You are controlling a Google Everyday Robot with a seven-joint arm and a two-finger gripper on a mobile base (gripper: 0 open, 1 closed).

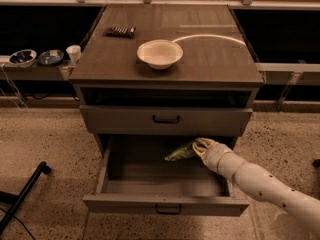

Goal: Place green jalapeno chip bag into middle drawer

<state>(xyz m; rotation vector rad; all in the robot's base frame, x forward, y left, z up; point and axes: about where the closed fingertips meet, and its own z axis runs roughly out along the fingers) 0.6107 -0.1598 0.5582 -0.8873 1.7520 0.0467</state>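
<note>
The green jalapeno chip bag (180, 152) hangs in my gripper (197, 147), which is opening at its right end. The bag is tilted and sits over the back right part of the open middle drawer (125, 204), inside its walls and a little above the pale floor. My pale arm (260, 184) reaches in from the lower right, over the drawer's right front corner. Whether the bag touches the floor of the drawer cannot be told.
A shut grey drawer (166, 119) sits just above the open one. On the cabinet top stand a white bowl (160, 53) and a small dark ridged bar (120, 31). Small bowls (22, 57) and a cup (73, 54) are on a left ledge. A black leg (22, 196) lies on the floor at left.
</note>
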